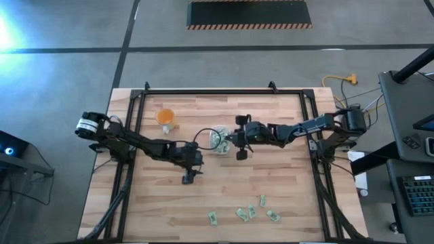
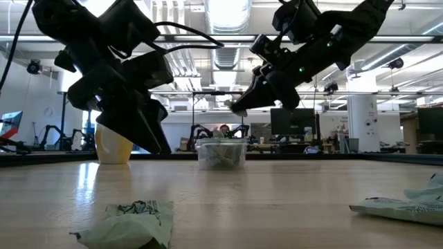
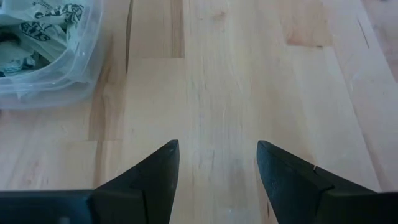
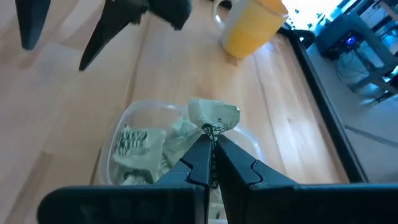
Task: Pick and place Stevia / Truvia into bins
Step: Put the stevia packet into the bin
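The clear container (image 1: 218,140) stands mid-table with several pale green sachets inside (image 4: 138,148). My right gripper (image 4: 211,138) hangs just above it (image 2: 235,107), shut on one more sachet (image 4: 213,116). Several loose sachets (image 1: 243,214) lie flat near the table's near edge; two of them show close in the low view (image 2: 135,220) (image 2: 401,206). My left gripper (image 3: 217,149) is open over bare wood, on the near-left side of the container (image 3: 43,56), and touches nothing (image 1: 190,176). My right gripper pinches the sachet between its two fingertips at the sachet's lower edge (image 4: 211,129). The fingers slant down from the table's right side. The crumpled sachet stands up past the fingertips, lifted clear, over the container's open top (image 4: 161,112).
An orange cup (image 1: 166,117) stands on the far-left part of the table, beyond the container (image 4: 252,25). A black frame (image 1: 203,93) borders the tabletop. Bare wood lies between the container and the loose sachets.
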`<state>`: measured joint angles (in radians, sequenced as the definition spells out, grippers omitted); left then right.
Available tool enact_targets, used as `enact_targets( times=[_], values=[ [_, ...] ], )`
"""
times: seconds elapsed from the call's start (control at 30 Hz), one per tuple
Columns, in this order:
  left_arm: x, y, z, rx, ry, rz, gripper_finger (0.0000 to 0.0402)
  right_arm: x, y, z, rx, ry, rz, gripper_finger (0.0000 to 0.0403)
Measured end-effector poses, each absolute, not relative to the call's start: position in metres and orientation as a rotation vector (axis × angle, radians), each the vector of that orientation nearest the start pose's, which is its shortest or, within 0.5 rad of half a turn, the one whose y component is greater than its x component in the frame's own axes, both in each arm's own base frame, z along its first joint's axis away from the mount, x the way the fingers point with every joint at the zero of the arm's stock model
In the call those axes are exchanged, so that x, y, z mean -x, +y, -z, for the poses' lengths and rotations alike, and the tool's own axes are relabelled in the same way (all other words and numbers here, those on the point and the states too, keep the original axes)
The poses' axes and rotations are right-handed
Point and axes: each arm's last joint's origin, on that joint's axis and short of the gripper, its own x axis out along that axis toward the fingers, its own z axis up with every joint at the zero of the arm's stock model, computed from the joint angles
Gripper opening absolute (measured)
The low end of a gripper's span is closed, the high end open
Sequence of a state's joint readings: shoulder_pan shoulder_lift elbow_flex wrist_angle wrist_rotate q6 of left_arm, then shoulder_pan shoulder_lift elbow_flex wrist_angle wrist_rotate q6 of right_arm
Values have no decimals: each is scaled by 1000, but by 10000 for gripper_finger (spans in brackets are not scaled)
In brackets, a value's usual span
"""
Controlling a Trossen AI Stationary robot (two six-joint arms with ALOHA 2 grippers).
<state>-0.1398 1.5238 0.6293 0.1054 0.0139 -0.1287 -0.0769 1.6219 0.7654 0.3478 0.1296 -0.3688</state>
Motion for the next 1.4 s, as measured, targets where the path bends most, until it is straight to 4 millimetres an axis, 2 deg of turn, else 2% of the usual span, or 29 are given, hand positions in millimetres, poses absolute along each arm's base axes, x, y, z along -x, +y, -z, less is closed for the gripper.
enact_targets(
  times=[0.17,0.3,0.57,0.73,0.9,1.17,1.3,1.4],
  values=[
    [-273,-39,-145,72,798,94,199,-331,-29,-161,378,548,103,16],
    [-273,-39,-145,71,794,96,199,-338,-30,-152,395,575,93,40],
    [-273,-39,-145,70,786,97,199,-338,-30,-164,384,560,100,120],
    [-275,-43,-148,68,748,115,199,-327,-29,-176,369,659,83,150],
    [-275,-61,-151,46,677,242,199,-310,-27,-190,273,778,89,160],
    [-270,-101,-159,33,425,465,199,-286,-25,-202,160,880,116,150],
    [-272,-119,-151,19,389,530,199,-285,-24,-206,141,861,124,143],
    [-281,-129,-143,19,375,546,199,-285,-23,-206,132,859,100,140]
  ],
)
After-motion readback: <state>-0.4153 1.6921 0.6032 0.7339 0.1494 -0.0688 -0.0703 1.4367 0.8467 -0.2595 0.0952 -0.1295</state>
